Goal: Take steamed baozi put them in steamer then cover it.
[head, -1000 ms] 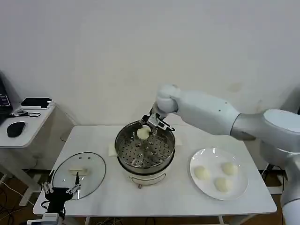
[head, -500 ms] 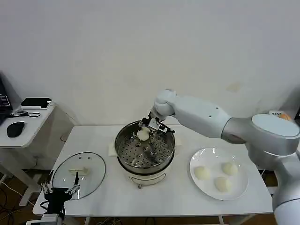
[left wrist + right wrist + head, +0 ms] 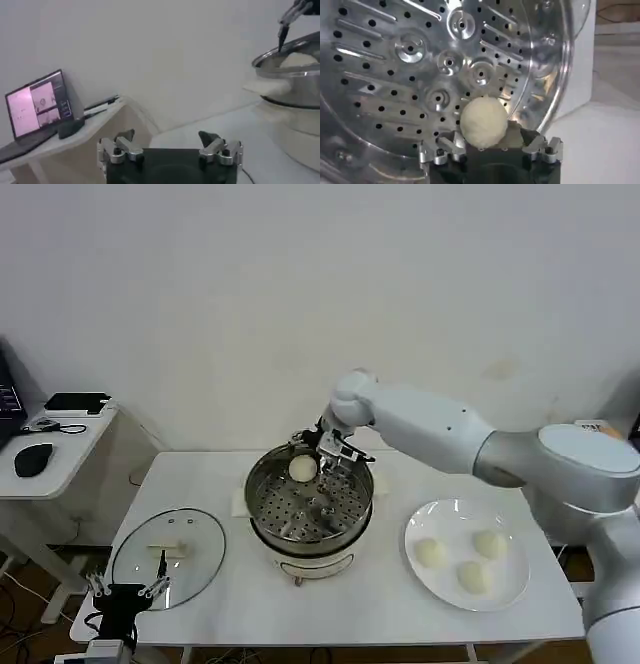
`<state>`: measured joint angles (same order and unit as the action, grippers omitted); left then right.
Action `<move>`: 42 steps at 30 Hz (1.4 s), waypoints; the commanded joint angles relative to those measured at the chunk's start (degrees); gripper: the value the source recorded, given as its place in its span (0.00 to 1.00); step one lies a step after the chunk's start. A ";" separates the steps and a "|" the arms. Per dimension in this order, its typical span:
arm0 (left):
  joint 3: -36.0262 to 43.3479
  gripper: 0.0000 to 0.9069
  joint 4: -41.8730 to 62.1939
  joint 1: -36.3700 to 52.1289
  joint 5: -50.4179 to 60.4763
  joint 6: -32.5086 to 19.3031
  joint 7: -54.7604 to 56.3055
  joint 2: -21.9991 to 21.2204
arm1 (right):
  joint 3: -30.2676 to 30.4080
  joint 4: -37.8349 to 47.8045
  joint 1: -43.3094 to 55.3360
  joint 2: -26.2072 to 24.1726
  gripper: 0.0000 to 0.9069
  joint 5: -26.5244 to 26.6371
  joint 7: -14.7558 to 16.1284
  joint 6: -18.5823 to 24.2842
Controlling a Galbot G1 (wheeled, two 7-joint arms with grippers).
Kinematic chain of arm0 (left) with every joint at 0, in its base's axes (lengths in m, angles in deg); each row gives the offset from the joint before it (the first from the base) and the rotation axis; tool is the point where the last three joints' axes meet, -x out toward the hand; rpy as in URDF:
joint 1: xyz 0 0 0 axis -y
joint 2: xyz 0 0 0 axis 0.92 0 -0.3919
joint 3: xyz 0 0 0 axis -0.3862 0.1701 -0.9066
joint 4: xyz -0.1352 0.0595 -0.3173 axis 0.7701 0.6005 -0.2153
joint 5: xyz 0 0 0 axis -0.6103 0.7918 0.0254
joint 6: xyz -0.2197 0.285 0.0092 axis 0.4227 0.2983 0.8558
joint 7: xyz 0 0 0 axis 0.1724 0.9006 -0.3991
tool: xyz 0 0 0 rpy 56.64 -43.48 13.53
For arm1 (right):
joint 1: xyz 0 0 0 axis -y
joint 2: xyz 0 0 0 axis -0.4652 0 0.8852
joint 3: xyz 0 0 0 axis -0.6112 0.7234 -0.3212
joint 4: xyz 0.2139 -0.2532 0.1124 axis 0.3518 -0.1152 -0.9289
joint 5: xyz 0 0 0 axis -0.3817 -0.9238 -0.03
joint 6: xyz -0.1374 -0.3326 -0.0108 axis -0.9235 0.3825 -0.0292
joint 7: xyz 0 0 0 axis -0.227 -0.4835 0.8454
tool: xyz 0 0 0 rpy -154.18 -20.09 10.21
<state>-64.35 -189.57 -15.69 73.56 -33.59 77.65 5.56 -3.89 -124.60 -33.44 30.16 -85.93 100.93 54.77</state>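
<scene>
White wall backs a white desk (image 3: 250, 584) that carries everything; nearest, at the desk's front left corner, the left tool (image 3: 127, 592) waits idle with its fingers spread apart, just in front of the cover (image 3: 168, 556), a clear glass lid lying flat on the desk; toward the front right sits a white plate (image 3: 466, 567) bearing three of the steamed baozi (image 3: 431, 553), apart from one another; between lid and plate stands the steamer (image 3: 310, 506), a shiny steel pot with a perforated tray, on its white base; at its far rim the right tool (image 3: 318, 452) reaches in from the right arm, its fingers spread around the fourth bun (image 3: 483, 122), which rests on the perforated tray close to the pot's wall; whether the fingers touch the bun cannot be told; farther left, a side table (image 3: 50, 446) holds a mouse and small devices.
</scene>
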 commanded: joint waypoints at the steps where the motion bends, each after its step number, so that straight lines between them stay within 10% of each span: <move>1: 0.37 1.00 -0.16 0.28 -0.61 0.12 -0.12 0.89 | 4.73 -20.83 13.33 -17.94 1.00 20.97 3.09 -17.40; 10: 1.77 1.00 -1.21 1.26 -0.90 0.45 -0.38 2.95 | 13.42 -35.35 19.07 -42.14 1.00 24.05 4.11 -31.60; 20: 2.31 1.00 -0.37 2.77 -1.31 0.65 -0.59 4.61 | 12.37 -45.59 6.78 -56.62 1.00 22.98 2.94 -38.95; 32: 2.95 1.00 0.43 2.86 -0.68 0.65 -0.62 3.43 | -11.08 -40.75 -25.62 -55.59 1.00 15.68 0.97 -38.97; 42: 2.17 1.00 0.03 1.63 -0.55 0.50 -0.59 2.79 | -17.44 -33.40 -31.97 -48.82 1.00 14.99 -0.12 -38.89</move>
<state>-61.96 -189.38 -13.71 72.91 -33.01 77.05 8.38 -10.58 -162.74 -51.35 -21.25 -69.27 101.56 17.55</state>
